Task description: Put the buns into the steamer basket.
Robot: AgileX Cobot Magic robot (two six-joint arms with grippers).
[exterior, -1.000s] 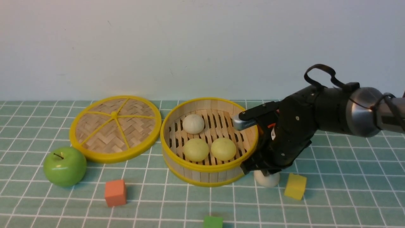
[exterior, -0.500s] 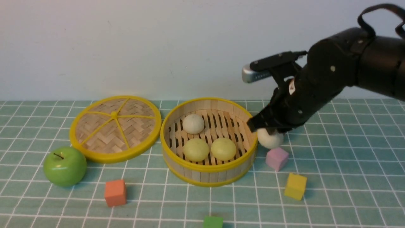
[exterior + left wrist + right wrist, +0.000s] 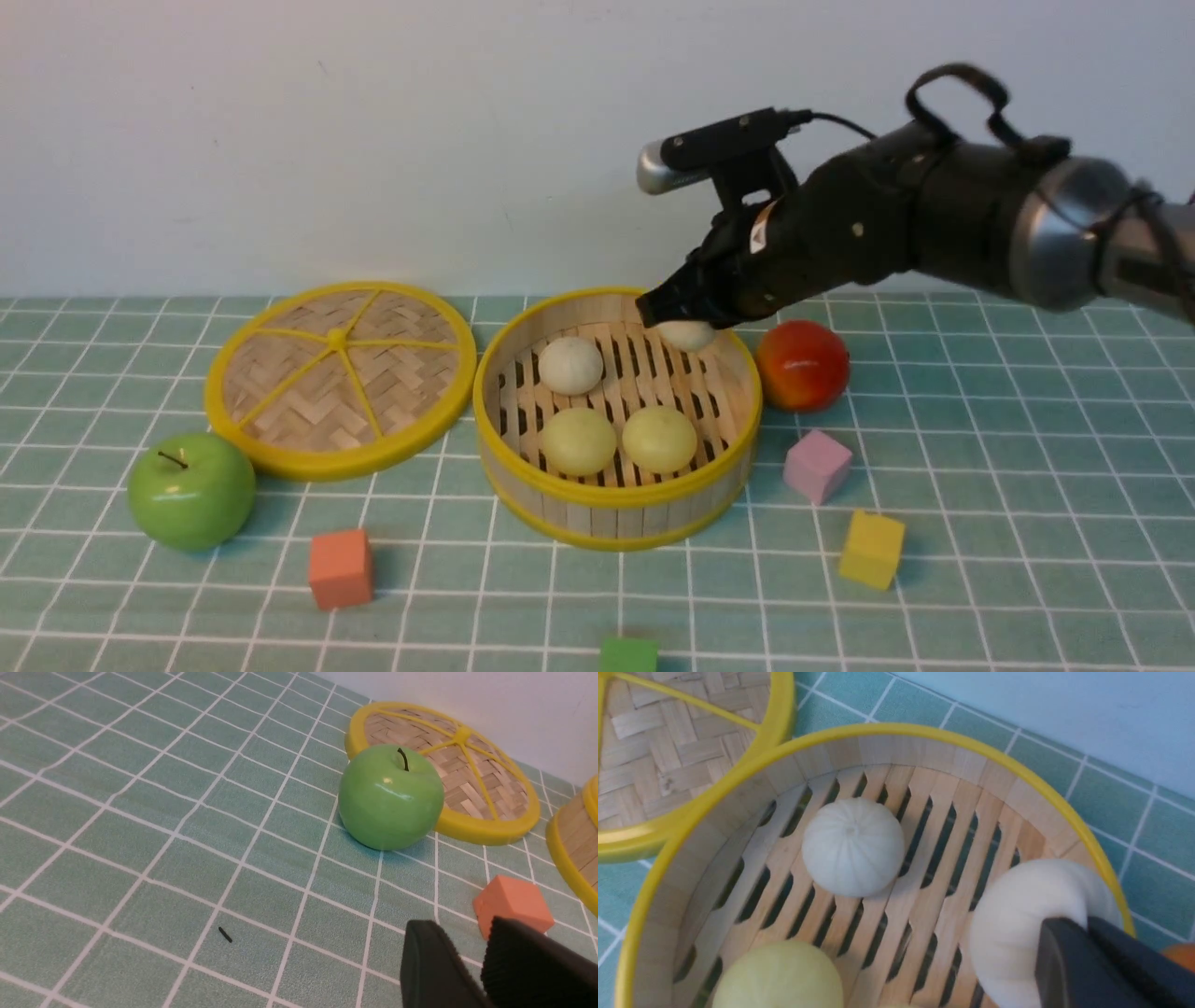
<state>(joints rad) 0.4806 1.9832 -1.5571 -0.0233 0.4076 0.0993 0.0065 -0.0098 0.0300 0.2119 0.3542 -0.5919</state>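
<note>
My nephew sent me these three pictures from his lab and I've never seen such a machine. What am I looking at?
It is a two-armed robot. One picture looks forward from between the arms; the other two come from cameras on each wrist. The right hand pinches an off-white bun above the steamer basket, where three buns already lie. The left hand holds nothing, low over the tablecloth near a green apple. Also there: the basket's lid, a red apple and coloured cubes.
</note>
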